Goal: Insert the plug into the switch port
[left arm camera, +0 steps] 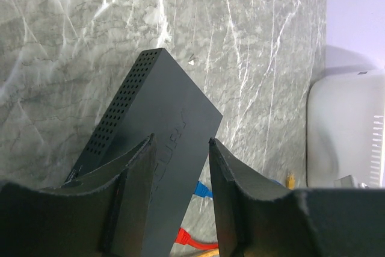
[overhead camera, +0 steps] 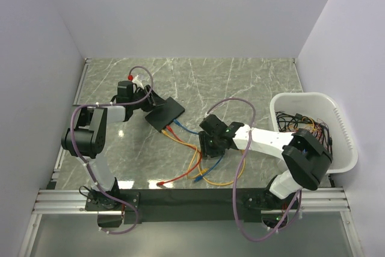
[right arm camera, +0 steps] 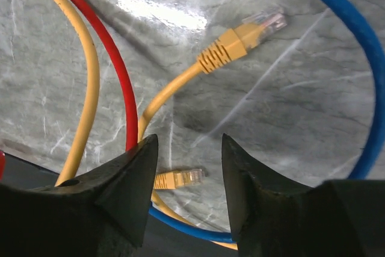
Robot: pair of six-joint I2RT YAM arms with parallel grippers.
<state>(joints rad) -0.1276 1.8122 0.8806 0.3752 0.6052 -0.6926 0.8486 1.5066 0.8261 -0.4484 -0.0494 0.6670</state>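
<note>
Right pincer fills the bottom of its wrist view: fingers apart, nothing gripped, desk and cables showing thru the gap. Just beyond the tips a loose yellow plug w/ a clear tip lies flat on the marble, pointing up-right. A second yellow plug shows low in the gap, smaller in view. Red cable and yellow cable run side by side at left; blue cable arcs round the right side.

Switch lies left of centre on the desk, apart from the right pincer, w/ red, yellow and blue leads meeting its near edge. Left pincer is at the switch's far-left end, fingers part-open over its top face; can't tell whether it clamps it. White tub stands at far right, cables inside.
</note>
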